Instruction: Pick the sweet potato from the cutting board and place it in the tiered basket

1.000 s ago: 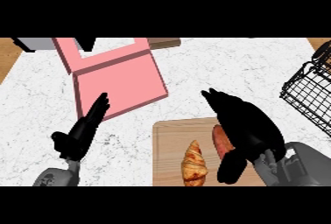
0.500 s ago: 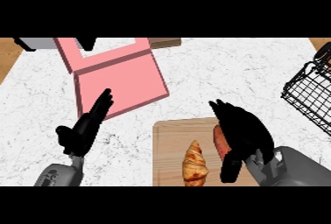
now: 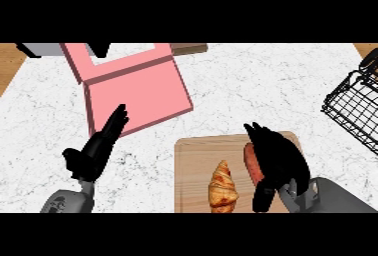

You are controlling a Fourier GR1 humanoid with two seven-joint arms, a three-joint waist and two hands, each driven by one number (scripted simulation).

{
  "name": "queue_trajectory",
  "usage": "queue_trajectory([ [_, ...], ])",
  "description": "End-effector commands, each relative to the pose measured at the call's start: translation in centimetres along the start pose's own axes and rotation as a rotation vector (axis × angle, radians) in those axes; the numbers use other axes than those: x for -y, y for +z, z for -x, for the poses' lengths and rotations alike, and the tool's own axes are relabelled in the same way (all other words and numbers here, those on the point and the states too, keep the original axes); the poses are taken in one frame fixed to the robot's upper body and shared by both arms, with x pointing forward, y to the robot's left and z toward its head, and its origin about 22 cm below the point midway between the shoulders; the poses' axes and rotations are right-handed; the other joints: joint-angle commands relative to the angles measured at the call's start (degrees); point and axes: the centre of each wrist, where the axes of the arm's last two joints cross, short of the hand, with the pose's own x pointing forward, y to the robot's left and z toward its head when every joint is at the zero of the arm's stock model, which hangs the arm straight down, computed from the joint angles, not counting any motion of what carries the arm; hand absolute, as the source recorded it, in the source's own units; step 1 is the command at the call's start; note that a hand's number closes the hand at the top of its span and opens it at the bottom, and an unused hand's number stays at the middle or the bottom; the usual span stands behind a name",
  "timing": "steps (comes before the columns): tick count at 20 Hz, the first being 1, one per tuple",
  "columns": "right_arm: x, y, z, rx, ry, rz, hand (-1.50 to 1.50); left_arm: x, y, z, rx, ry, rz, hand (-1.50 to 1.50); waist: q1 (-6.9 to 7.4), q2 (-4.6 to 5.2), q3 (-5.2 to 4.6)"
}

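Observation:
A reddish sweet potato (image 3: 252,161) lies lengthwise on the wooden cutting board (image 3: 192,170) at the lower middle. My right hand (image 3: 279,160) rests over its right side, fingers straight and pointing away, thumb (image 3: 261,198) down at the potato's near end; the potato's left side is visible beside the hand. The black wire tiered basket (image 3: 354,111) stands at the right edge, apart from the hand. At the lower left my left hand (image 3: 96,150) stays open with fingers up, over the white counter.
A croissant (image 3: 222,185) lies on the board just left of the sweet potato. A pink open box (image 3: 136,95) sits at the upper left of the marble counter (image 3: 258,85). Wooden counter edges show at the far corners.
My right hand has drawn back toward me and lowered over the sweet potato, its fingers now lying flatter along it. The left hand has barely moved.

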Motion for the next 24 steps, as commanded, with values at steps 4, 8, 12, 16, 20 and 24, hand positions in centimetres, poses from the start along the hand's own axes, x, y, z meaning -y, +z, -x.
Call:
queue_trajectory([
  [4, -1.5, 0.1, 0.6, -0.173, 0.008, -0.034, -1.50, 1.3, 0.8, 0.5, -0.005, 0.021, -0.001, 0.00, 0.11, 0.01, -0.01],
  [8, -3.4, -1.5, 1.8, -0.163, 0.011, -0.038, -1.50, 2.4, -0.3, -0.6, -0.002, 0.006, -0.013, 0.00, 0.12, 0.07, 0.03],
  [12, -3.9, -1.6, 1.2, -0.155, 0.000, -0.064, -1.50, -1.4, -0.2, 0.4, -0.010, -0.007, -0.008, 0.00, 0.10, 0.11, 0.00],
  [16, -4.3, -4.2, 2.0, -0.148, -0.014, -0.063, -1.50, -0.2, -0.5, -0.6, 0.006, -0.007, -0.001, 0.00, 0.29, 0.15, 0.02],
  [20, -5.0, -4.8, 1.6, -0.008, -0.090, 0.040, 1.50, 2.7, -1.5, -0.1, 0.000, 0.003, 0.010, 0.00, 0.20, 0.23, 0.04],
  [24, -5.6, -4.0, 2.6, 0.015, -0.081, 0.074, 1.50, -1.6, -2.3, 0.5, -0.009, 0.020, -0.010, 0.00, -0.06, 0.19, 0.02],
])
